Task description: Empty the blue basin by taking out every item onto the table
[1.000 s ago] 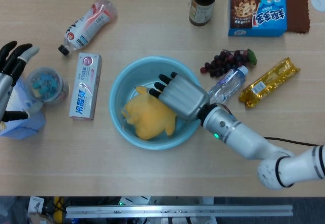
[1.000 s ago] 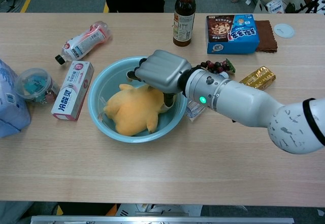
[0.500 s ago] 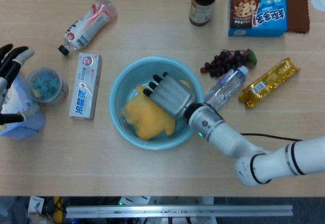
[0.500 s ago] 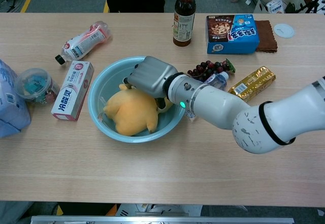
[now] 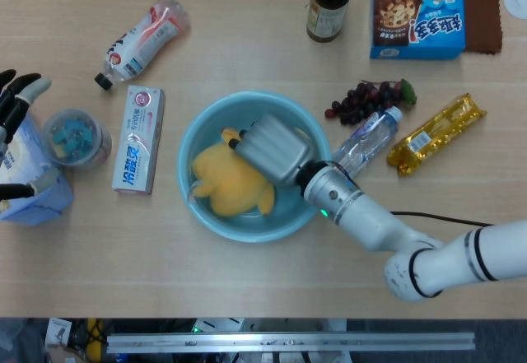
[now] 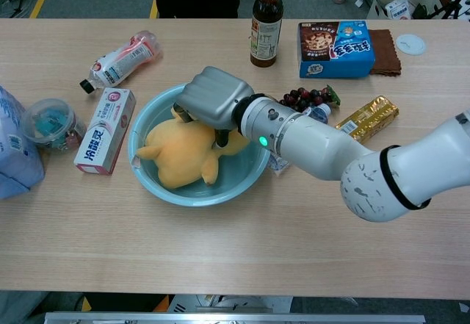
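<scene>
A light blue basin [image 5: 184, 155] [image 6: 136, 128] stands at the table's middle. Inside it lies a yellow plush toy [image 5: 221, 187] [image 6: 175, 155], its left side reaching up to the basin's left rim. My right hand [image 5: 268, 149] [image 6: 213, 98] is over the toy's right end, fingers curled down into it, gripping it. My left hand [image 5: 10, 128] hovers at the far left edge with fingers apart, holding nothing, above a blue packet [image 5: 34, 194]; the chest view does not show this hand.
Left of the basin: a toothpaste box [image 5: 138, 139], a clear cup of blue clips [image 5: 76, 135] and a lying drink bottle [image 5: 140, 40]. To its right are grapes [image 5: 370, 98], a small water bottle [image 5: 368, 137] and a gold snack bar [image 5: 436, 132]. A dark bottle [image 5: 329, 5] and cookie box [image 5: 417, 17] stand behind.
My right hand has come down and curled its fingers onto the plush toy. The toy has shifted left inside the basin. The left hand has drifted slightly left.
</scene>
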Controlling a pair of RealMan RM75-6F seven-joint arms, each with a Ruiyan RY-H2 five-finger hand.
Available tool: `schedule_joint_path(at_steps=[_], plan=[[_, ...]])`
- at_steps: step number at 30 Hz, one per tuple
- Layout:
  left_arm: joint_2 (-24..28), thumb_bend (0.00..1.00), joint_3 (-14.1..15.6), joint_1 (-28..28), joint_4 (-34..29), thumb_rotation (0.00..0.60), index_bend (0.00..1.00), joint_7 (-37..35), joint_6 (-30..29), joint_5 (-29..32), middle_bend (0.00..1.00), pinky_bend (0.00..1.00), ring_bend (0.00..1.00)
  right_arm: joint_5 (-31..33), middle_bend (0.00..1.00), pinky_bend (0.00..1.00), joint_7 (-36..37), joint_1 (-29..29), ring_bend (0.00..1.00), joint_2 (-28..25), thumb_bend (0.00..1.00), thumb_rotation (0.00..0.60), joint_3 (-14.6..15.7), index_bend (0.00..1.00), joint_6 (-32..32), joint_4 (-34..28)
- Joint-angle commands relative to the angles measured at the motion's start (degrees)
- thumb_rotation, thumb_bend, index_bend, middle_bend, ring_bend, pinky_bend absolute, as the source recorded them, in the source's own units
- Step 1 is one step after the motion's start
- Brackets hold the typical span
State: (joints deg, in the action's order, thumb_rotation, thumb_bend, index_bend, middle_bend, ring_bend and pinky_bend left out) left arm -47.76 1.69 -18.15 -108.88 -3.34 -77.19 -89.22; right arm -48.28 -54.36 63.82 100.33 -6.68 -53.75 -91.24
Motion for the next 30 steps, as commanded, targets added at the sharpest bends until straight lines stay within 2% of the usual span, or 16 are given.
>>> schedule_joint_path(at_steps=[1,6,11,16,22,30], plan=[[-0.02,0.22,-0.37,0.07,-0.15,0.485,0.07,0.12,0.09,0.02,0.1,0.28,0.06,-3.07,0.61,0.79,2.26,-0.79,0.61,-2.41,0.34,0.6,-0.64,0.64,-1.38,-3.08],[0.17,0.22,-0.97,0.25,-0.43,0.486,0.07,0.55,0.34,0.32,0.1,0.28,0.05,-6.83,0.61,0.79,4.23,-2.44,0.61,-7.47,0.33,0.6,-1.46,0.64,-4.75,-9.01],[0.21,0.22,-1.49,0.67,-0.1,0.5,0.07,0.19,0.03,0.26,0.1,0.28,0.05,-10.12,0.61,0.79,7.6,-6.14,0.61,-16.55,0.33,0.6,-1.45,0.64,-8.47,-16.55],[0.26,0.22,-1.8,1.1,0.47,0.503,0.07,-0.65,-0.3,-0.1,0.1,0.28,0.06,-13.76,0.61,0.79,10.98,-10.71,0.61,-25.79,0.33,0.6,-0.26,0.64,-12.12,-20.53],[0.04,0.22,-2.26,1.31,0.43,0.506,0.07,-1.15,-0.65,-1.04,0.1,0.28,0.06,-15.85,0.61,0.79,14.79,-15.85,0.61,-34.26,0.33,0.6,2.63,0.64,-13.38,-19.74],[-0.55,0.22,-2.16,1.53,-0.08,0.507,0.07,-0.07,-0.66,-2.86,0.1,0.28,0.06,-16.19,0.61,0.79,20.18,-20.94,0.61,-38.08,0.32,0.6,5.2,0.64,-12.79,-14.25]])
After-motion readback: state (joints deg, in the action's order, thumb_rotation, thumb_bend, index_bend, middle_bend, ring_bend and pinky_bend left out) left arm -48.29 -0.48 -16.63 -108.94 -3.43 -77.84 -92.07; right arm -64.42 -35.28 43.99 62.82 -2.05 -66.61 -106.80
